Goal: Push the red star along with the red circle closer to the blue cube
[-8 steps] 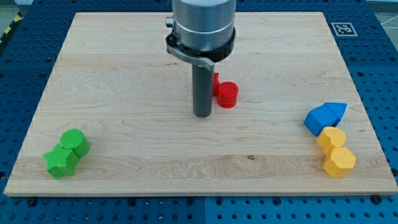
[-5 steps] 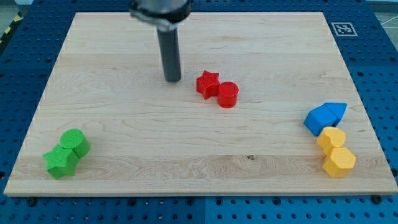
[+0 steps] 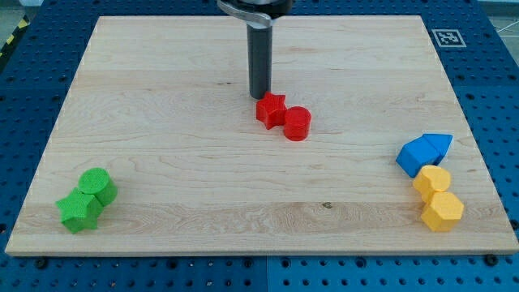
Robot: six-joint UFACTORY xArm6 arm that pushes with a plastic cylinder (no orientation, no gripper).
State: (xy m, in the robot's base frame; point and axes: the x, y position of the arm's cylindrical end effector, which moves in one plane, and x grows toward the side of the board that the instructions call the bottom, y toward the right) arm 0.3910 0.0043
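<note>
The red star [image 3: 271, 109] lies near the middle of the wooden board [image 3: 162, 162], touching the red circle [image 3: 297, 123] at its lower right. My tip [image 3: 259, 96] stands just above and left of the red star, close to or touching its top edge. The blue cube [image 3: 417, 156] sits far to the view's right, with a blue triangular block [image 3: 439, 145] against its upper right side.
Two yellow blocks [image 3: 433, 180] [image 3: 443, 211] sit just below the blue cube near the right edge. Two green blocks [image 3: 97, 186] [image 3: 79, 210] lie at the lower left corner. A marker tag [image 3: 446, 37] is at the board's top right.
My tip went from just left of the red blocks up and left, then came back right to the red star's top edge. The blocks have not moved.
</note>
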